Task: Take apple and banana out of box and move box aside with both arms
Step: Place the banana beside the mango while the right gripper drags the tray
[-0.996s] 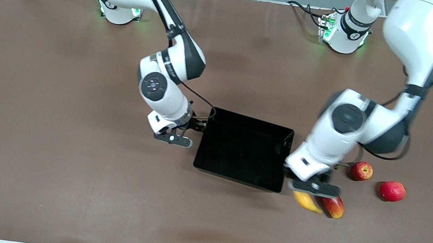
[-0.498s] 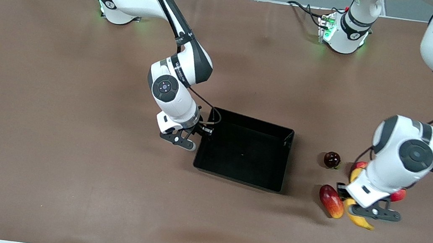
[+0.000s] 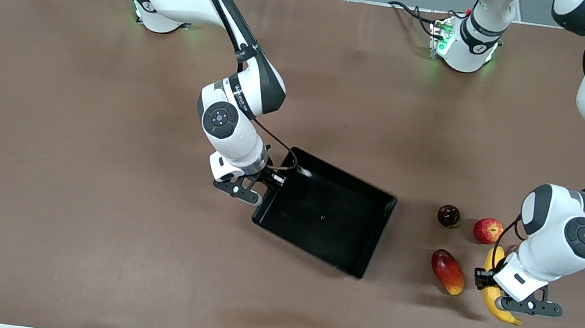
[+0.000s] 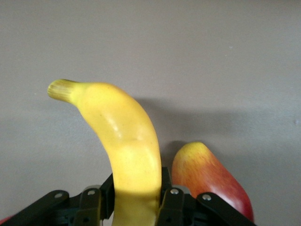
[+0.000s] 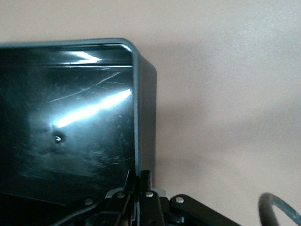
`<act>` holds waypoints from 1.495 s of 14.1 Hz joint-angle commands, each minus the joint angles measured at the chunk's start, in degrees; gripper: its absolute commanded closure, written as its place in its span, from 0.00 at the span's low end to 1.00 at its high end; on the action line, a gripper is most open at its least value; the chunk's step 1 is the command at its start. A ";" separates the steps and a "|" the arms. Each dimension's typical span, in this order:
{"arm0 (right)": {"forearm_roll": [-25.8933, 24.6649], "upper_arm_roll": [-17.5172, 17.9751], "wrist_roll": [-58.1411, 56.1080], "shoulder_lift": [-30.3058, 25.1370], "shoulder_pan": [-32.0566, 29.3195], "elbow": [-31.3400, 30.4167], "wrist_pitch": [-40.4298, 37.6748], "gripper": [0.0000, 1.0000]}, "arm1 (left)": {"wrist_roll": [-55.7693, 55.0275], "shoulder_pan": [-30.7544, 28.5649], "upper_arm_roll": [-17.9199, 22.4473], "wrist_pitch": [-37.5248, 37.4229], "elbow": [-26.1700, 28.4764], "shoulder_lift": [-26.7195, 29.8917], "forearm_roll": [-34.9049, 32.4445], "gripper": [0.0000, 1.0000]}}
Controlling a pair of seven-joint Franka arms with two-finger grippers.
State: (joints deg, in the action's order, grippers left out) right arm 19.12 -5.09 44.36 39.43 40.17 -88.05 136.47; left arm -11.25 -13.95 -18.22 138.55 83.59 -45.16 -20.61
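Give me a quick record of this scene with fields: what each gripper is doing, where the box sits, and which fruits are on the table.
left gripper: shut on banana, beside mango
right gripper: shut on the black box wall at its end toward the right arm
box contents: no fruit
apple: on the table, toward the left arm's end
dark round fruit: on the table beside the apple

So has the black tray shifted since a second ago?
Yes. The black tray has turned on the table: its corner nearest the mango swung toward the front camera. The right gripper has its jaws shut on the tray's wall.
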 commanded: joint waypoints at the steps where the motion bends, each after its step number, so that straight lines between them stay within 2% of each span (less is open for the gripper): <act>1: 1.79 0.25 0.20 -0.32 -0.71 1.65 -1.30 1.00 | 1.84 0.33 1.51 2.41 -3.51 -4.14 0.48 1.00; 6: 1.44 0.08 -0.68 -2.52 -5.71 7.18 -15.16 1.00 | 0.97 1.03 3.01 5.76 -3.61 -7.66 0.48 1.00; 9: 1.35 -0.01 -3.84 -4.71 -8.17 6.93 -16.67 1.00 | 0.97 1.12 2.92 5.59 -3.43 -7.58 0.57 0.99; 11: 1.44 -0.01 -7.07 -6.37 -10.98 6.92 -21.14 1.00 | 0.97 1.03 3.01 5.33 -3.34 -7.58 0.57 0.73; 12: 1.44 -0.01 -11.01 -7.34 -13.25 6.92 -24.73 1.00 | 0.97 0.95 3.01 5.33 -3.25 -7.58 0.65 0.45; 13: 1.44 -0.01 -15.14 -8.39 -15.63 6.92 -28.07 1.00 | 2.01 0.60 3.01 5.33 -3.17 -7.40 0.48 0.00; 19: 0.83 -0.19 -38.61 -12.97 -30.48 6.75 -40.31 1.00 | 2.11 0.33 2.75 2.43 -3.25 -3.19 0.04 0.00; 20: -0.57 -0.36 -41.52 -13.41 -32.33 6.49 -41.11 1.00 | 2.11 0.16 2.57 1.47 -3.34 -2.40 0.04 0.00; 21: -4.06 -0.28 -42.94 -13.76 -34.09 6.31 -41.55 1.00 | 2.11 0.15 2.31 0.07 -3.34 -1.35 -0.05 0.00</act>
State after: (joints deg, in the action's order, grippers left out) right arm 18.09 -6.60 5.33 27.86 9.35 -80.50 96.21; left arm -10.06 -13.64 -15.57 141.69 79.48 -49.50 -20.61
